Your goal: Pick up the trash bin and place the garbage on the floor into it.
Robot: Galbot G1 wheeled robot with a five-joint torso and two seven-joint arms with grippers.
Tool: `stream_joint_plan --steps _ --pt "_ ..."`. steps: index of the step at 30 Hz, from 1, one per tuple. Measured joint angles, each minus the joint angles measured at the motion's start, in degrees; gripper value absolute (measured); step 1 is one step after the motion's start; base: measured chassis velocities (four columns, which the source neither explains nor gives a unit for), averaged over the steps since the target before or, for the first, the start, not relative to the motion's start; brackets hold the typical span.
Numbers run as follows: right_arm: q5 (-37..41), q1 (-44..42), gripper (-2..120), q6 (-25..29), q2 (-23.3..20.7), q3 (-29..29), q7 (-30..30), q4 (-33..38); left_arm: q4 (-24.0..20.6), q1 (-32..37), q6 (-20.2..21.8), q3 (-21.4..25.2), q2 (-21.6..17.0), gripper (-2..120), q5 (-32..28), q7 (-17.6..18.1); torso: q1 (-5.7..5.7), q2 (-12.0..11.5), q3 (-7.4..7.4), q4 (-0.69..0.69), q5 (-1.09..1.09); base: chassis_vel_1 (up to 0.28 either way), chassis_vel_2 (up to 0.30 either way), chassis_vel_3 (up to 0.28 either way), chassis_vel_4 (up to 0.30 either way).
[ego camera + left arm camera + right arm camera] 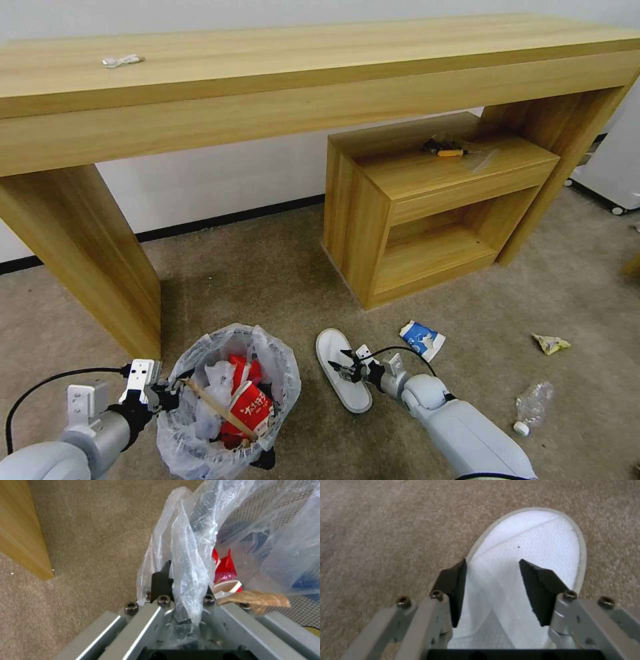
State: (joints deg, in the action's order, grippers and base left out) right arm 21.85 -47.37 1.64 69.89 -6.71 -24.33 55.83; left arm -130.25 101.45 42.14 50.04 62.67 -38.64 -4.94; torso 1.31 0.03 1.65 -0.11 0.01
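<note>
Here: one slipper (341, 369), one carton (421, 339), one bottle (533, 404).

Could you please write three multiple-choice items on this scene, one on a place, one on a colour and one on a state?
1. Where is the right gripper?
A. over the white slipper on the floor
B. inside the trash bin
C. on the desk

2. What colour is the carton lying beyond the slipper?
A. green
B. blue and white
C. black

3. What is the left gripper doing?
A. hanging open over the carpet
B. gripping a bottle
C. clamped on the trash bin at its bag-covered rim

Answers: 1 A, its open fingers straddle the slipper; 2 B, blue print on white; 3 C, the left wrist view shows the fingers pinching rim and bag.
</note>
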Motion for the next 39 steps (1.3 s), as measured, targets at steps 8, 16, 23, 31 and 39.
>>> stream_joint_plan --steps 8,16,23,31,39 --pt "0.9 0.4 34 -0.3 0.9 0.7 -0.2 -1.8 0.4 -0.2 0.0 0.0 -0.1 0 0.0 -0.3 0.00 0.0 0.00 0.00 0.00 0.000 0.000 0.000 0.000" --pt "1.1 -0.3 7 0.4 1.3 1.7 0.2 -2.0 0.9 -0.5 0.0 0.0 -0.2 0 0.0 -0.5 0.00 0.0 0.00 0.00 0.01 0.000 0.000 0.000 0.000" --pt "1.4 -1.0 0 1.4 2.7 3.9 2.2 -2.3 0.9 -0.7 0.0 0.0 -0.4 0 -0.1 -0.5 0.00 0.0 0.00 0.00 0.01 0.000 0.000 0.000 0.000" --pt "2.8 -3.6 0 1.7 0.6 8.0 3.4 5.1 0.6 -0.6 0.0 0.0 -0.2 0 -0.1 -0.5 0.00 0.0 0.00 0.00 0.01 0.000 0.000 0.000 0.000" --pt "1.7 -5.6 0 -1.5 -1.8 8.2 4.7 9.7 0.5 -0.8 0.0 -0.3 -0.1 0 0.1 -0.6 0.00 0.0 -0.01 0.00 0.01 0.000 0.000 0.000 0.000"
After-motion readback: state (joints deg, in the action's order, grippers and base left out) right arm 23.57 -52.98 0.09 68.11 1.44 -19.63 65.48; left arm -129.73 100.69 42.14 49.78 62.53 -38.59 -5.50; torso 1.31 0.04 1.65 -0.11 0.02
